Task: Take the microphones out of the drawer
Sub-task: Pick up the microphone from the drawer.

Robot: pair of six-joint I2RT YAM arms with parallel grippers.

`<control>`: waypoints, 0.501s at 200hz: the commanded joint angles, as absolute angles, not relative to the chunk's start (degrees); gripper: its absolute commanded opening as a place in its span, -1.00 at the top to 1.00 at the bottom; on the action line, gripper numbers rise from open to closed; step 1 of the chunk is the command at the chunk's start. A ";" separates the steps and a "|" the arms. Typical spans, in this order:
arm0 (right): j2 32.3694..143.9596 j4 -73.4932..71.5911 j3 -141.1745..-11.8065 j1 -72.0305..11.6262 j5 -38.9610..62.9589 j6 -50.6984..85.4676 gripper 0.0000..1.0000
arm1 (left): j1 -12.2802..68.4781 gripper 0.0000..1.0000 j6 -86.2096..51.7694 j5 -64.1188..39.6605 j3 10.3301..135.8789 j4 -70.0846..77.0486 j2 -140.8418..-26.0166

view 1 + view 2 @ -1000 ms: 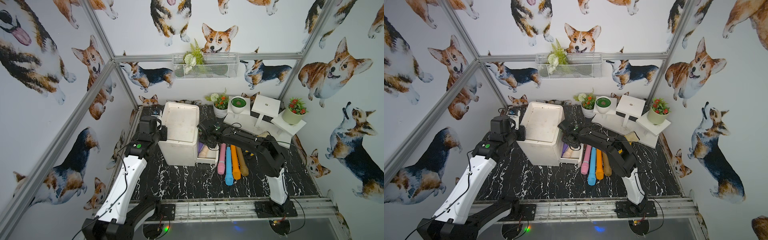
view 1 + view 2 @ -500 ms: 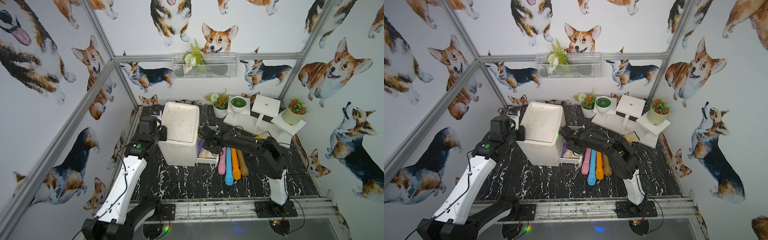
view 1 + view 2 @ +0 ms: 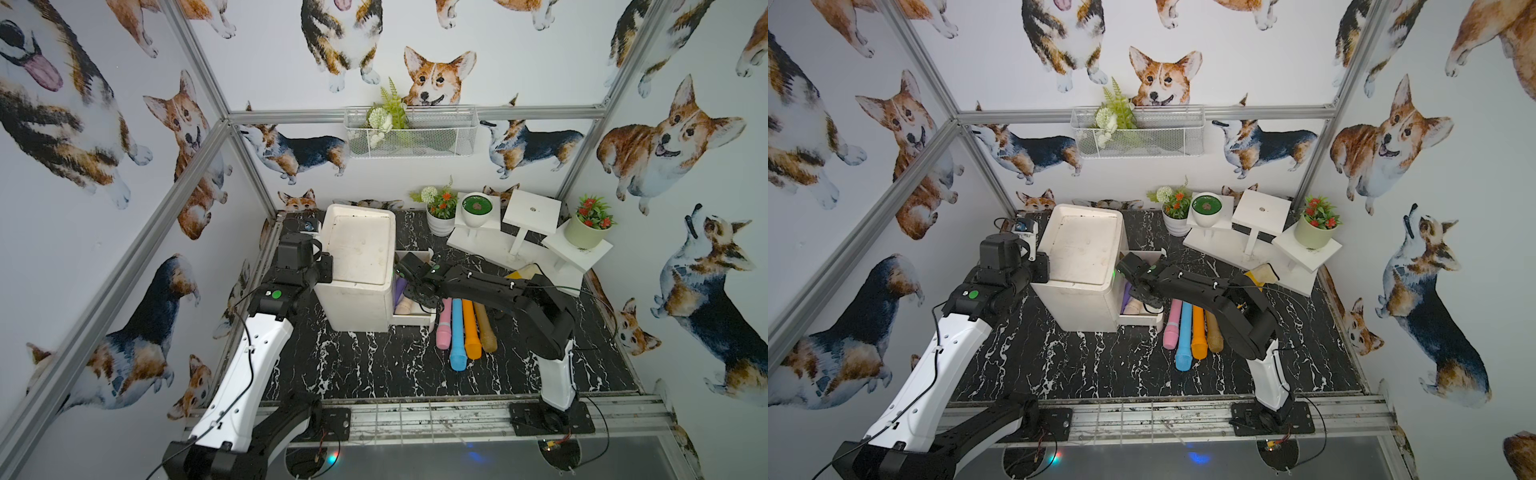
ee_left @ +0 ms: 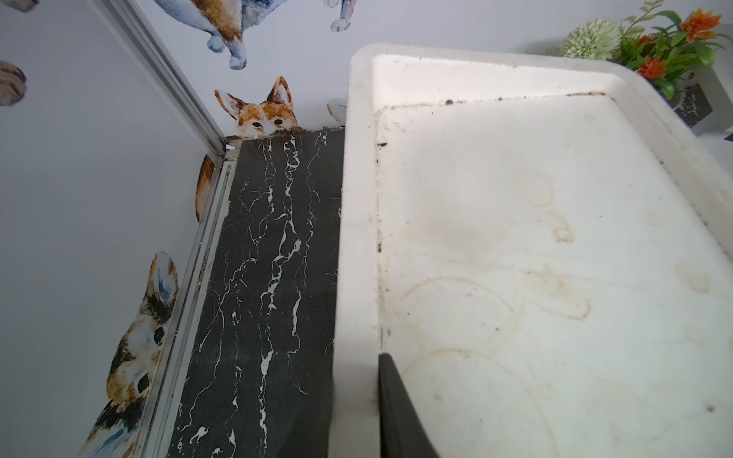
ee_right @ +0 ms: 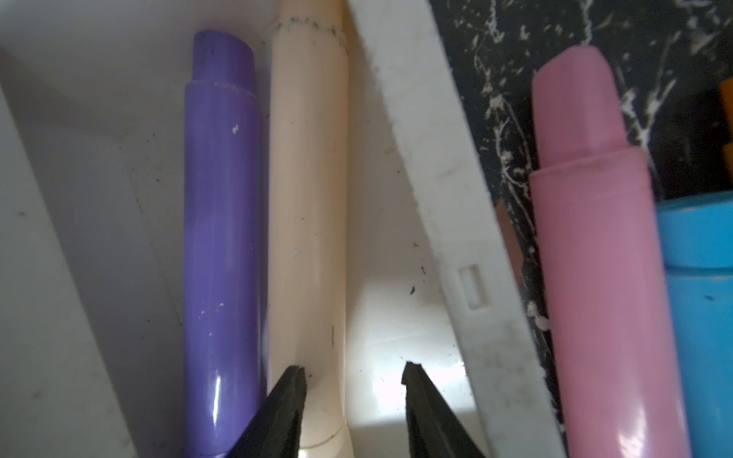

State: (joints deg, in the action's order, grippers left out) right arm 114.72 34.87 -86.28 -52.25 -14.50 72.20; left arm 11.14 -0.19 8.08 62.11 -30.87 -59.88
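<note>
Decor around the black marble tabletop (image 3: pixel 374 365)
Wire basket (image 3: pixel 409 132) with fern hangs upper centre; right of centre, a white stepped stand (image 3: pixel 515 245) carries a pale green flowerpot (image 3: pixel 584 235); corgi wallpaper all round.

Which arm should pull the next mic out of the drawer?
Right. The right pincer is open, down in the drawer, at the cream microphone. The left pincer is shut on the cabinet rim, on the far side from the drawer.
</note>
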 commanded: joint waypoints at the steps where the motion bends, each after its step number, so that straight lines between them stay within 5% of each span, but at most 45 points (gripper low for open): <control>1: 116.30 34.93 -87.96 -52.29 -14.10 72.60 0.03 | 11.34 0.90 2.56 4.78 62.21 -31.32 -60.12; 100: 123.20 38.65 -94.89 -52.03 -11.64 72.25 -0.06 | 11.37 0.90 2.64 5.04 62.31 -31.56 -59.92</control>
